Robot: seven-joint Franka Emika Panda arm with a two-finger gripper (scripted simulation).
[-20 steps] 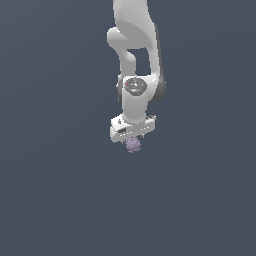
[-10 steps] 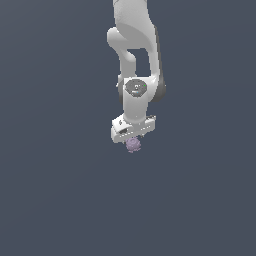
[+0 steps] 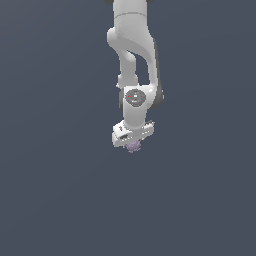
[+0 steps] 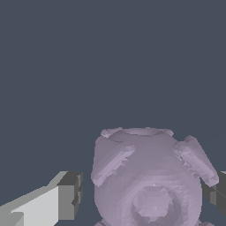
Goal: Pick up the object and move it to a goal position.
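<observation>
While I read the exterior view, the white jointed Franka arm hangs from the top edge, its wrist pointing down and the white gripper at its lowest point. I see the small pale purple bumpy lump directly under the gripper body, partly covered by it. From the wrist view the lump sits between the two fingers; one grey-tipped finger stands a little apart from it on one side, while the other finger is cut off by the frame edge and meets the lump there. I cannot tell whether the fingers are clamped on the lump or merely astride it. The arm's base is out of frame. Plain dark grey-blue background surrounds the gripper on every side, and I cannot make out any surface edge.
</observation>
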